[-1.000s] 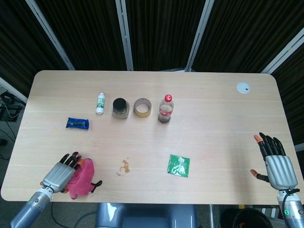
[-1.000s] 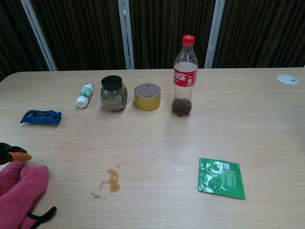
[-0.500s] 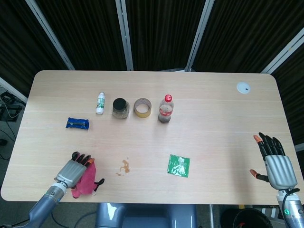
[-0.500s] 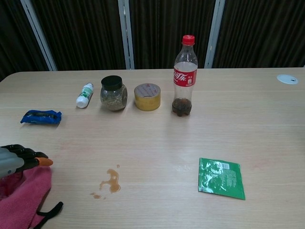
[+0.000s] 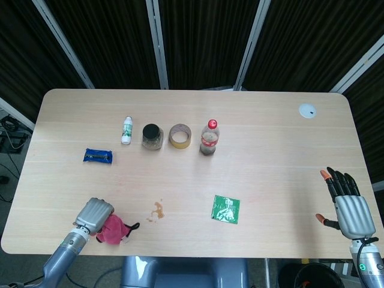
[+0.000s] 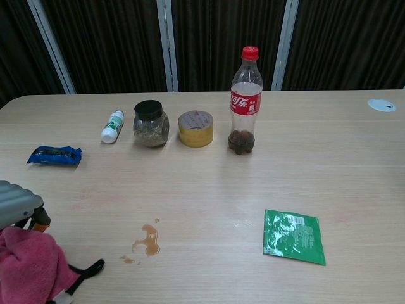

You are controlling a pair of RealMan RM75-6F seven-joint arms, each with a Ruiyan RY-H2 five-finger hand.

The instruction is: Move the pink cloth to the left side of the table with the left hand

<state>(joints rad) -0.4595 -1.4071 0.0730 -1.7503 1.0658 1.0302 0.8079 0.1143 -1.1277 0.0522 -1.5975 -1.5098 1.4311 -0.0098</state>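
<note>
OK, your left hand [image 5: 94, 215] clamps the bunched pink cloth [image 5: 112, 230] at the desk's [image 5: 270, 150] 7 o'clock; right hand [image 5: 348, 204] splayed, empty.

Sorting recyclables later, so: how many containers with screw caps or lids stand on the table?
3, in one row at the back: white bottle lying left, dark-lidded jar beside it, red-capped cola bottle upright right of the tape roll.

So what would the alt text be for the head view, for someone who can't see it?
Seen from above, the robot's left hand grips a bunched pink cloth at the near left of a wooden table. Its right hand rests open at the far right; a cola bottle stands mid-table.
</note>
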